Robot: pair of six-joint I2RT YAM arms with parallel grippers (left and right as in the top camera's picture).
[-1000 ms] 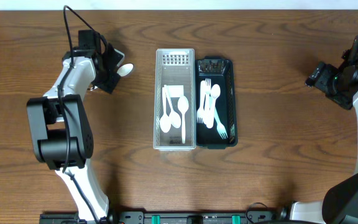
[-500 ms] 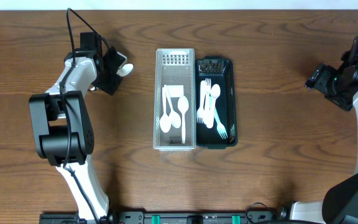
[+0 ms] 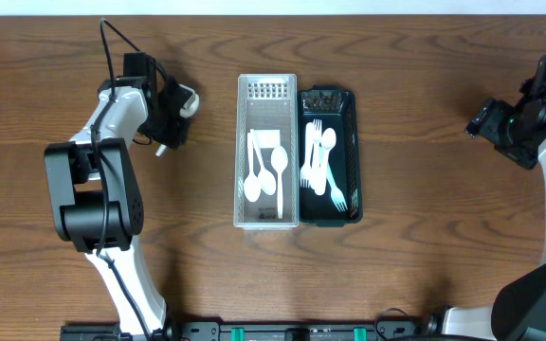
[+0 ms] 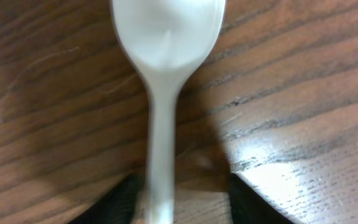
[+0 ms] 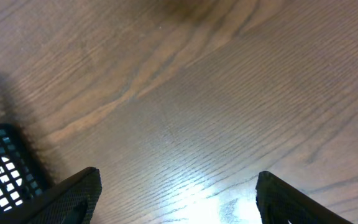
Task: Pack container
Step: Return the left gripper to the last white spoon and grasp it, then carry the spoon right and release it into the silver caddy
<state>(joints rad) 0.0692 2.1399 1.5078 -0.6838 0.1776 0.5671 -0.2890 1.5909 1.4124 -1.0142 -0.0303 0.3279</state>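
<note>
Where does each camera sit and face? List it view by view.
Overhead: above the table, looking straight down at white basket, black tray, left gripper, right gripper.
Left wrist: on the left gripper, looking down at its white plastic spoon; fingertips show.
Right wrist: on the right gripper, looking down at the table; open fingertips show.
Shared: overhead and right wrist both show the black tray.

Brown wooden table (image 5: 216,81) with wavy grain, right gripper (image 5: 179,198) with jaws wide apart, one dark fingertip (image 5: 76,194) in each lower corner, corner of black mesh container (image 5: 2,163) at left edge, bright glare at bottom middle.
</note>
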